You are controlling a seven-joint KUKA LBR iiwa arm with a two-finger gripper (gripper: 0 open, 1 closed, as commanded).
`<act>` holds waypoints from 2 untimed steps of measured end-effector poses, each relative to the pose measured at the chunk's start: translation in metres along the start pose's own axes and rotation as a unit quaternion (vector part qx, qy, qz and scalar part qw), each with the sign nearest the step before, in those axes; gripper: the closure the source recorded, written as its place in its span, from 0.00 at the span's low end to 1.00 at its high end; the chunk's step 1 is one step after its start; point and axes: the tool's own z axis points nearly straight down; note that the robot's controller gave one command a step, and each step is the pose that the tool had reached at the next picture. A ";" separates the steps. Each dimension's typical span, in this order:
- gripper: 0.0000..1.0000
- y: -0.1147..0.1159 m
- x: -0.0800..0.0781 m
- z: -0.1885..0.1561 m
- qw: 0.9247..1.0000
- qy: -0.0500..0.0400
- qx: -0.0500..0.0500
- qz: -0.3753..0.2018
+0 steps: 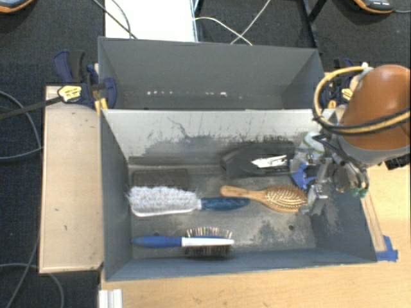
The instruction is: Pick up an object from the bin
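The gripper (316, 199) is seen low in the right part of the grey bin (115, 191), close to the right wall, under the arm's orange cover (382, 104) and the looped cables (340, 73). It is set just beside the round bristled head of a wooden hairbrush (270, 197), and contact between the two may be made at the head's right edge, though this cannot be settled from the camera view. Whether the jaws stand wide or narrow cannot be told, since the tip is merged with dark metal and shadow; nothing is seen held between them.

The wooden hairbrush is laid flat on the bin floor, right of centre, with its handle pointed to the left and its head toward the gripper. Just behind it, a flat black object (257, 162) with a white patch on top is laid, and a small blue thing (298, 174) is seen between that object and the gripper. To the left, a brush with white bristles (164, 201) and a blue handle is laid along the floor, its handle end near the hairbrush handle. Behind it a dark grey block (160, 176) is placed. Near the front wall, well apart from the gripper, a wire brush (192, 241) with a blue handle is laid
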 end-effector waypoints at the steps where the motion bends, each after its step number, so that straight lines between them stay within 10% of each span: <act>1: 0.00 0.000 0.000 0.000 1.000 0.000 0.000 0.000; 2: 0.00 0.005 -0.013 0.035 0.999 0.000 0.000 0.044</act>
